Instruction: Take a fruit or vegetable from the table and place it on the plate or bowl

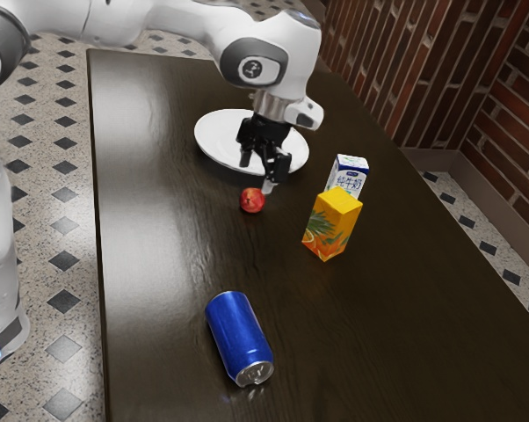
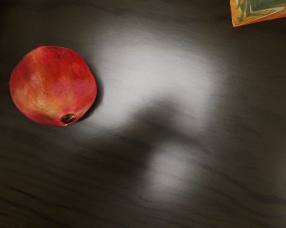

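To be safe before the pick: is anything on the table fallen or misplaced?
Only the blue can: it lies on its side, apart from the rest. The juice carton and milk carton stand upright.

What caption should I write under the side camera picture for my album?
Robot's open gripper hovers near a red pomegranate, with the white plate just behind.

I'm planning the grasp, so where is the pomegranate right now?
In the exterior view, the pomegranate lies on the dark table just in front of the white plate, close to the gripper, to that view's left of the orange juice carton.
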Tool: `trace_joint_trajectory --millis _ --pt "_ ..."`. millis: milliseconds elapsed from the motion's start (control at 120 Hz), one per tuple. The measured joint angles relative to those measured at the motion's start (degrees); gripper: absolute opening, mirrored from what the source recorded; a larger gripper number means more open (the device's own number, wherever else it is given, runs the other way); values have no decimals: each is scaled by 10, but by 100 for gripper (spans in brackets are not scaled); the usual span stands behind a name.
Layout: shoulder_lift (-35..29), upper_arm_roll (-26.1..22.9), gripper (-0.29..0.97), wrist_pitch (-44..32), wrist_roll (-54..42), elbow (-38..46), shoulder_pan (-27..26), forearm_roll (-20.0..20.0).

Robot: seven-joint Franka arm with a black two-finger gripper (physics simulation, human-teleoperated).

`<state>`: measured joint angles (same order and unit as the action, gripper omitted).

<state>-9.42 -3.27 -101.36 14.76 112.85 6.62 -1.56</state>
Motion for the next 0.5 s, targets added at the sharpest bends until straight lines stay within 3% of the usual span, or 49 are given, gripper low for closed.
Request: trace_joint_trajectory --millis 250,500 --pt "22 15 68 -2 116 3 21 -56" --pt "72 32 68 6 210 -22 42 -74"
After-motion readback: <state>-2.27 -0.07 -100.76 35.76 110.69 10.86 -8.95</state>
